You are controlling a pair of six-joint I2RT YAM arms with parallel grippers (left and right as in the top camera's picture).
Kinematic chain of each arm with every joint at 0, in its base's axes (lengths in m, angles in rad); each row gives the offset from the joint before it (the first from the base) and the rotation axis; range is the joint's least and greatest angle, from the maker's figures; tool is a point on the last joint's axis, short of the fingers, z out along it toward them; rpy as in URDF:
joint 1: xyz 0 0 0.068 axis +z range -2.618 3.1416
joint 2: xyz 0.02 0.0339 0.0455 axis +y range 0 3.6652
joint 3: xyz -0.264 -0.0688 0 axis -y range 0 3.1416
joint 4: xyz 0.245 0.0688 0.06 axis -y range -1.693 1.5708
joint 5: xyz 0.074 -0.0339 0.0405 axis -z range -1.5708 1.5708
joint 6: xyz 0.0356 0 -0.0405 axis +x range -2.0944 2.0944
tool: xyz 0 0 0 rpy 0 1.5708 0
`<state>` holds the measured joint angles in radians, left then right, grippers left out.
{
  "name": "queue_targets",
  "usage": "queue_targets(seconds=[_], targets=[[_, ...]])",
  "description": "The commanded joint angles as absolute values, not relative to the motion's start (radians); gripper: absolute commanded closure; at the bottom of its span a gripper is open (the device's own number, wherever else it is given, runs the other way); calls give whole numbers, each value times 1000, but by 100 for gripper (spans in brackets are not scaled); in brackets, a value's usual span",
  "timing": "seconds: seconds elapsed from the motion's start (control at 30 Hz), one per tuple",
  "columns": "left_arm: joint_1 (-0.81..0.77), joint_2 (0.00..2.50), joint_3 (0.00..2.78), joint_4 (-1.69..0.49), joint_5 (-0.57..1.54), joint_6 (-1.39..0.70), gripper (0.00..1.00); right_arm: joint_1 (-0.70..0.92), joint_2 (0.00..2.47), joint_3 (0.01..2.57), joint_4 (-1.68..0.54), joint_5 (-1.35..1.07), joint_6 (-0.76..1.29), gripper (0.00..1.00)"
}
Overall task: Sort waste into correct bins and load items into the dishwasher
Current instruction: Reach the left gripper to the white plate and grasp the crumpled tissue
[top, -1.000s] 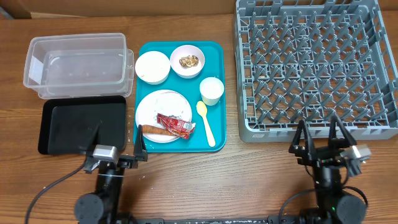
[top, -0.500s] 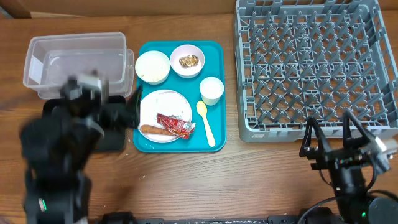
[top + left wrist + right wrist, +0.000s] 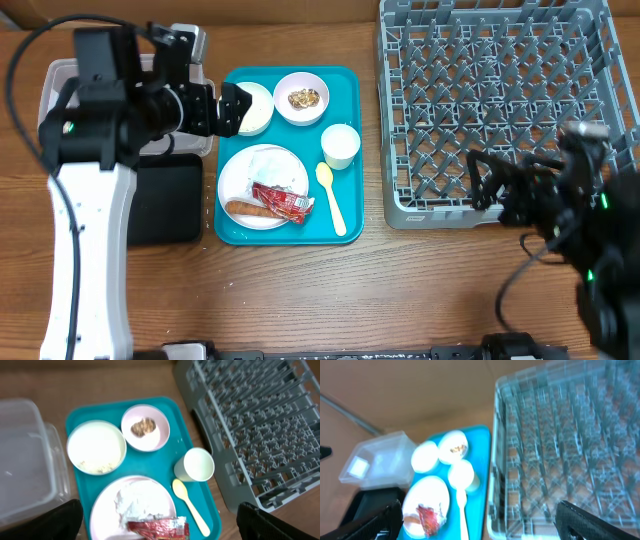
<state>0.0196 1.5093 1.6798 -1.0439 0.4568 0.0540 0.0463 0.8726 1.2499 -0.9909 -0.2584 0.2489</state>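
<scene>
— Where's the left tool (image 3: 232, 108) hanging?
— Up over the back left corner of the teal tray (image 3: 345, 85), above the rim of the rice bowl (image 3: 96, 447) and just beside the clear tub (image 3: 25, 455). Its fingers are spread wide and empty.
— And the right tool (image 3: 482, 183)?
— Over the front edge of the grey rack (image 3: 495, 100). Fingers spread too, holding nothing.
— The dishes?
— All on the teal tray. The rice bowl sits at the back left with a few grains of rice (image 3: 95, 466) in it. The second bowl (image 3: 302, 97) is just beside it on the right, with brown crumbs (image 3: 144, 426) inside. The cup (image 3: 340, 145) stands upright in front of that bowl. The yellow spoon (image 3: 332, 195) lies in front of the cup.
— The rubbish?
— On the plate (image 3: 235, 180) at the front left of the tray. There's crumpled paper (image 3: 135, 502) in the middle and the red wrapper (image 3: 282, 200) in front of it. The sausage (image 3: 245, 210) lies along the plate's front edge, touching the wrapper.
— The bins?
— The clear tub is on the table (image 3: 400, 290) left of the tray, partly hidden under the arm. The black tray (image 3: 165, 205) lies just in front of it.
</scene>
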Motion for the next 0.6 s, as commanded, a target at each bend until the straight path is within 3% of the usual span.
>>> queue_targets(seconds=[0.0,0.13,0.2,0.3,0.57], targets=[[16,1586,1706,-1060,493,-21,0,44,991,1338,-1052,-271,208,0],[16,1659,1706,-1075,520,-95,0,44,1102,1339,-1088,-306,212,0],[2,1689,1706,-1093,506,-54,10,44,1159,1339,-1116,-309,208,0],[-56,1736,1705,-1150,359,-45,21,44,1224,1339,-1144,-313,208,0],[-287,1918,1702,-1225,28,-88,25,44,1264,1339,-1156,-316,208,0]])
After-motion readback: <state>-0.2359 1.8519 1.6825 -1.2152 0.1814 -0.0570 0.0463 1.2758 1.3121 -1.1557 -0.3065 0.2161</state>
